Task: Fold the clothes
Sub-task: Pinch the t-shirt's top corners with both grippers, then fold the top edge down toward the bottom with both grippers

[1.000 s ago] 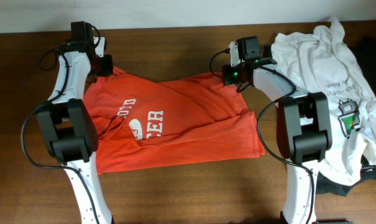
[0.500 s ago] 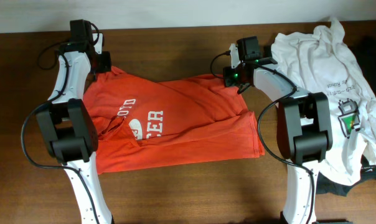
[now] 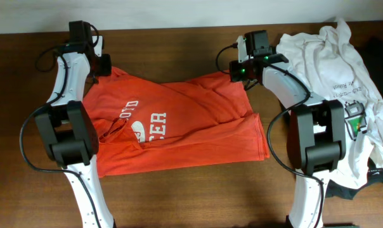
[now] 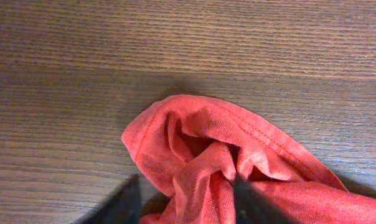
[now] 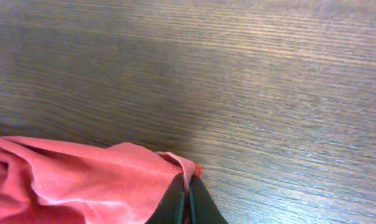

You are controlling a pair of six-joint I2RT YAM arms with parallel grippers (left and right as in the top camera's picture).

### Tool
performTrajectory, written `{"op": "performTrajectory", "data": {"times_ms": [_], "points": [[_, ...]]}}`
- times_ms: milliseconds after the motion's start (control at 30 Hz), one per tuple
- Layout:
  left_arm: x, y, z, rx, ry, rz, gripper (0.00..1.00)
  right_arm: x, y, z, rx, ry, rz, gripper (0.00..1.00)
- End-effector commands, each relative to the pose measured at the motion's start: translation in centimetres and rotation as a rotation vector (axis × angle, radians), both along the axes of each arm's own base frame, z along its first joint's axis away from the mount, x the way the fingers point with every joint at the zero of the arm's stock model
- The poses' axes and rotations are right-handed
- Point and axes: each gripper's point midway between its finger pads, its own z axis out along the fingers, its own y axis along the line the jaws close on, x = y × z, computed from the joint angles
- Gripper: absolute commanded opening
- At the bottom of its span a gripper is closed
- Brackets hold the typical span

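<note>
Pinching one far corner of the orange-red T-shirt [image 3: 185, 126], the right pincer [image 5: 188, 198] has its two fingers pressed together on the hem. The left pincer [image 4: 185, 199] stands spread at the other far corner, and a bunched fold of the same cloth lies between its fingers. From both pincers the shirt stretches back toward the arm bases, mostly flat on the wooden counter [image 3: 179, 47], white lettering upward. A crumpled white tee [image 3: 331, 57] lies just right of the right pincer.
</note>
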Motion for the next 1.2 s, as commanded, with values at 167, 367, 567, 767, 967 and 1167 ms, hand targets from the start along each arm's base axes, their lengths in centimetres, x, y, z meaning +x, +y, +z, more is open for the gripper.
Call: {"op": "performTrajectory", "data": {"times_ms": [167,367,567,767,967,1167], "points": [[0.3,0.1,2.6,0.000,-0.048,0.001,0.48,0.7,-0.6,2.1,-0.008,-0.045,-0.024,0.04],[-0.1,-0.2,0.7,-0.016,-0.020,-0.004,0.40,0.7,-0.6,2.1,-0.009,-0.044,-0.024,0.04],[-0.1,-0.2,-0.6,-0.018,-0.003,-0.004,0.19,0.5,-0.7,2.0,-0.010,-0.037,-0.024,0.04],[-0.3,-0.3,-0.1,-0.019,0.006,-0.006,0.00,0.4,-0.7,2.0,-0.011,-0.030,-0.025,0.04],[-2.4,-0.5,5.0,-0.029,0.037,0.010,0.00,0.2,-2.5,2.8,-0.008,-0.025,-0.056,0.04],[-10.1,-1.3,9.8,-0.066,0.210,0.069,0.00,-2.3,-3.1,6.7,-0.013,-0.006,-0.062,0.04]]}}
